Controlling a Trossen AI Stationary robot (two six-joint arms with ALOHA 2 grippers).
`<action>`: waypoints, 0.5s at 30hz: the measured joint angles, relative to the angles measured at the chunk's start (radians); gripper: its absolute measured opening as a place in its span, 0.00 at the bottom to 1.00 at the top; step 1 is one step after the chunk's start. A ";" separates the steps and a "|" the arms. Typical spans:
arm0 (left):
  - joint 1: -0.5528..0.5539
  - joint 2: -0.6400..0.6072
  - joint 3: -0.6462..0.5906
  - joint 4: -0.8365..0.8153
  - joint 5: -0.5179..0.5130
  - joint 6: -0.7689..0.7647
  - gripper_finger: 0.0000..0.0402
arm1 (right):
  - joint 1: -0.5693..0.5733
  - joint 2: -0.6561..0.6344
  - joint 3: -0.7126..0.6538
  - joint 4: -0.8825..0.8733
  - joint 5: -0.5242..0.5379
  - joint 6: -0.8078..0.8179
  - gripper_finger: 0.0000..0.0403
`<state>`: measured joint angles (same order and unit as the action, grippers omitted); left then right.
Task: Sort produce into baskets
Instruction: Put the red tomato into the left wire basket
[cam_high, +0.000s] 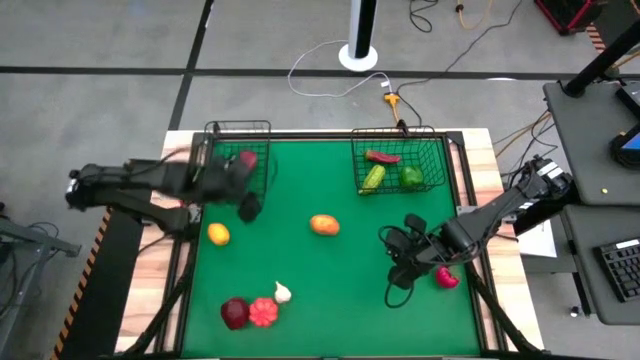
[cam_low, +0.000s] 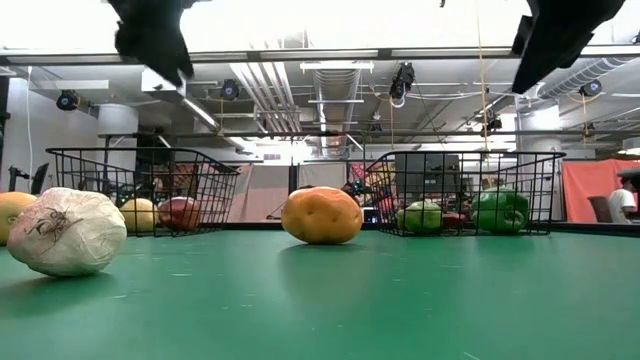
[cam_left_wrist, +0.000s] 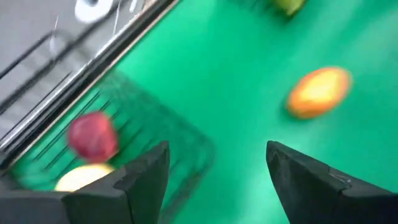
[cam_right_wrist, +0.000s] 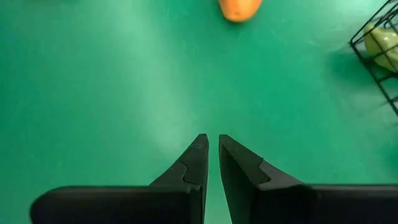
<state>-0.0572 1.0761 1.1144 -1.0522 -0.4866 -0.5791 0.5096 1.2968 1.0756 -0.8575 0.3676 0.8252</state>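
My left gripper (cam_left_wrist: 217, 171) hovers open over the near right corner of the left basket (cam_high: 240, 150), with nothing between its fingers. That basket holds a red piece (cam_left_wrist: 92, 135) and a yellow piece (cam_left_wrist: 81, 177). My right gripper (cam_right_wrist: 212, 149) hangs shut above the green mat at the right, holding nothing. The right basket (cam_high: 398, 160) holds a red piece (cam_high: 383, 156) and two green pieces (cam_high: 373, 178). Loose on the mat lie an orange piece (cam_high: 324, 224), a yellow one (cam_high: 218, 233), a white one (cam_high: 283, 292), a red one (cam_high: 263, 312) and a maroon one (cam_high: 234, 313).
Another red piece (cam_high: 446, 277) lies on the mat beside my right arm, near the right edge. The orange piece lies between the two arms. In the low view both arms hang above the table, the white piece (cam_low: 66, 231) close by.
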 joint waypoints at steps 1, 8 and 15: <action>-0.072 -0.016 -0.019 0.032 -0.046 -0.037 0.61 | -0.007 0.000 0.000 0.003 0.000 0.000 0.08; -0.478 -0.034 -0.116 0.211 -0.312 -0.204 0.61 | -0.050 0.000 0.000 0.002 -0.166 0.081 0.10; -0.626 0.033 -0.116 0.242 -0.433 -0.290 0.61 | -0.059 0.001 0.000 -0.046 -0.362 0.186 0.22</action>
<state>-0.6831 1.1088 0.9989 -0.8101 -0.9201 -0.8687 0.4507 1.2980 1.0759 -0.9037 0.0053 1.0107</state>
